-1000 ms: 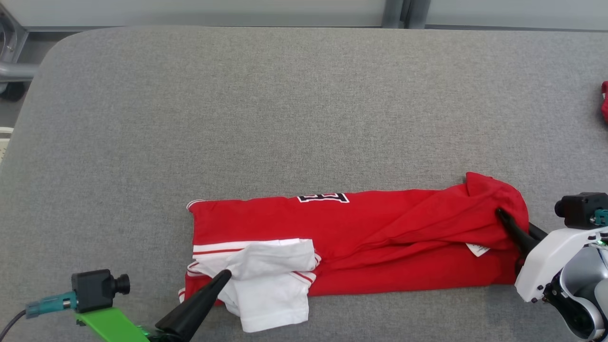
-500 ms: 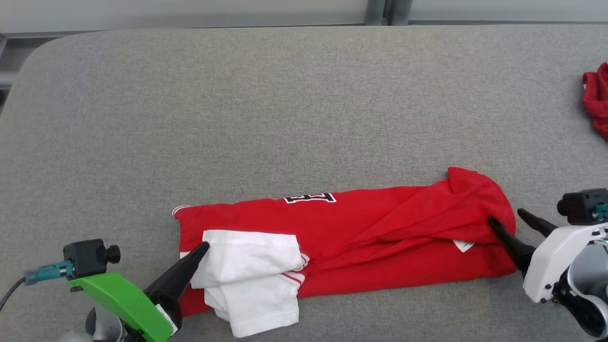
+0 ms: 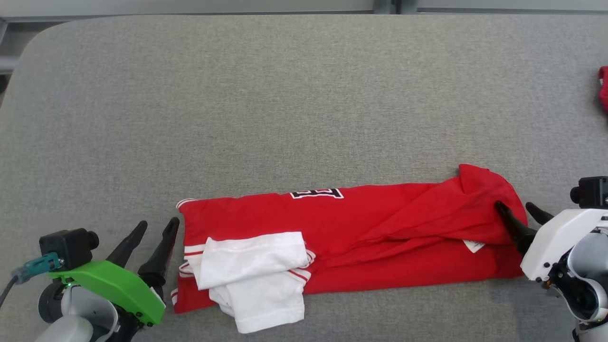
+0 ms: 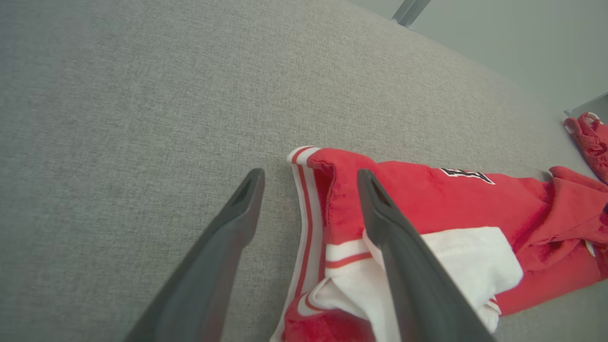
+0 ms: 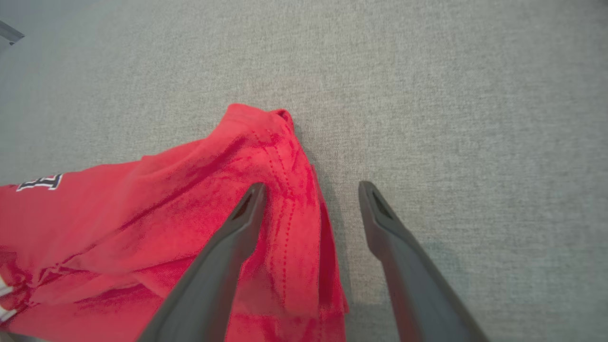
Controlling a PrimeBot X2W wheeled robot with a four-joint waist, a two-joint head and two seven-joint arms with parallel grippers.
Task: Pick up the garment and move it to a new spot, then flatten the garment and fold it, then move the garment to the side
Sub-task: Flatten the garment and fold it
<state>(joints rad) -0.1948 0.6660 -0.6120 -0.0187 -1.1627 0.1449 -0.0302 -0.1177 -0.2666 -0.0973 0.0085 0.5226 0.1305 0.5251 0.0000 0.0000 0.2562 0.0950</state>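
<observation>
At each end of the garment [image 3: 380, 228], left end effector [image 3: 158, 222] and right end effector [image 3: 513, 204] gape, empty.

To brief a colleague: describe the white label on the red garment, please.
On the grey table lies a red garment. Near its right end, by the right gripper, a white label peeks from under a fold. Unlike the white sleeve at the left, it is tiny.
</observation>
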